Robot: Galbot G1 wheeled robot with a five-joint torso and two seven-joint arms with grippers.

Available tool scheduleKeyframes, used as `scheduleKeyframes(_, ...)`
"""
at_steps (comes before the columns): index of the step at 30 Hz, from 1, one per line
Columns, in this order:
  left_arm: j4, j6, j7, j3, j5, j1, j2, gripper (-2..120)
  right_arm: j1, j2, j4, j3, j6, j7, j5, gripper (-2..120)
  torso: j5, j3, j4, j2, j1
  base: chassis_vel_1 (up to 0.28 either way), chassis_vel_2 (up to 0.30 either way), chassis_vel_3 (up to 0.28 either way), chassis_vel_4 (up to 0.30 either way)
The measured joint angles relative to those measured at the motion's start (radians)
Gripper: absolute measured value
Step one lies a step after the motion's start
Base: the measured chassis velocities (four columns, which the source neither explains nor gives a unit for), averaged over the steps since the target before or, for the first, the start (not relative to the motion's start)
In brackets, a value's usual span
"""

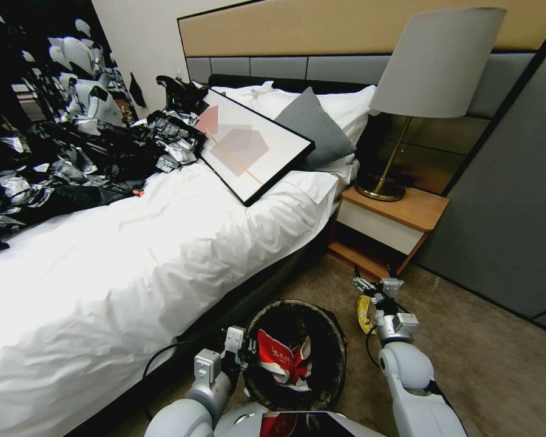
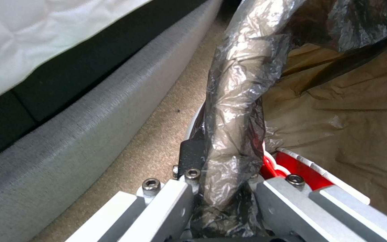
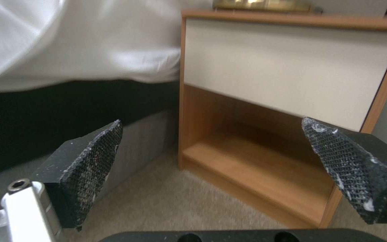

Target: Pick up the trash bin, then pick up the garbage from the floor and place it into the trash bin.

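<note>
- You have the trash bin (image 1: 297, 355) in hand: the left gripper (image 1: 244, 354) is clamped on its bag-covered rim (image 2: 229, 134), on the side toward the bed (image 1: 133, 267), and the bin sits low in front of you.
- A red-and-white wrapper (image 1: 280, 358) already lies inside the bin, so by the look of it the collecting is under way.
- A yellow plastic wrapper (image 1: 364, 312) is left on the carpet (image 1: 497, 364), just beside the bin and near the nightstand (image 1: 394, 227); that piece, at least, remains to be binned.
- Your right gripper (image 1: 370, 284) is stretched forward and low over the yellow wrapper, jaws spread wide and empty, both pads (image 3: 92, 158) facing the nightstand's open shelf (image 3: 256, 161).
</note>
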Motion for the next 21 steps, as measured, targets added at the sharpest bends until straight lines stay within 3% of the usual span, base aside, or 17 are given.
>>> scheduleKeyframes(14, 0.004, -0.003, -0.001, -0.022, -0.008, -0.013, -0.019, 0, 0.069, -0.029, -0.139, -0.03, -0.106, -0.02, 0.033, 100, -0.0001, 0.0, -0.0001, 0.0, 0.0, 0.0, 0.0, 0.0, 0.0)
scheduleKeyframes(21, 0.002, -0.006, -0.001, -0.025, -0.009, -0.013, -0.023, 0, 0.155, -0.045, -0.33, -0.057, -0.135, -0.019, 0.026, 100, 0.0, 0.0, 0.0, 0.0, 0.0, 0.0, 0.0, 0.0, 0.0)
